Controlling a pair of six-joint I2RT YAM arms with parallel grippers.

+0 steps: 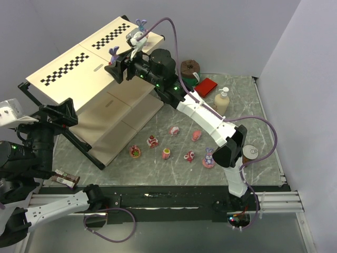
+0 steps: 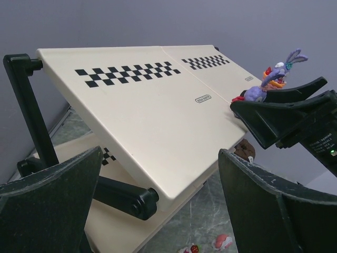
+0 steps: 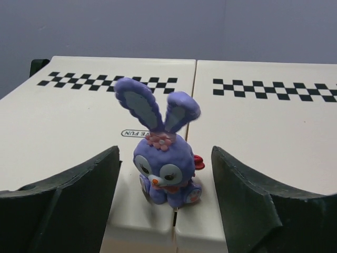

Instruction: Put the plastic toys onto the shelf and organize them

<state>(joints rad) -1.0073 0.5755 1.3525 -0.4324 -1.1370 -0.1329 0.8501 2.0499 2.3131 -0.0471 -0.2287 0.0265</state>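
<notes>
The bunny is matt, textured plastic, the shelf smooth cream board.

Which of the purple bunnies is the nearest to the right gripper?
The bunny at the edge of the shelf's top board, between the right gripper's open fingers. Another bunny stands farther along that board; a third is on the table.

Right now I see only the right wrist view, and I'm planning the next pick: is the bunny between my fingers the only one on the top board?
Observer: No. Another bunny stands near the front edge of the shelf top board.
Operator: How many toys are off the shelf?
Observer: I count seven on the table in front of the shelf, one of them a purple bunny.
Operator: Where is the other arm?
Observer: By the shelf's left corner, with the left fingers open and empty.
</notes>
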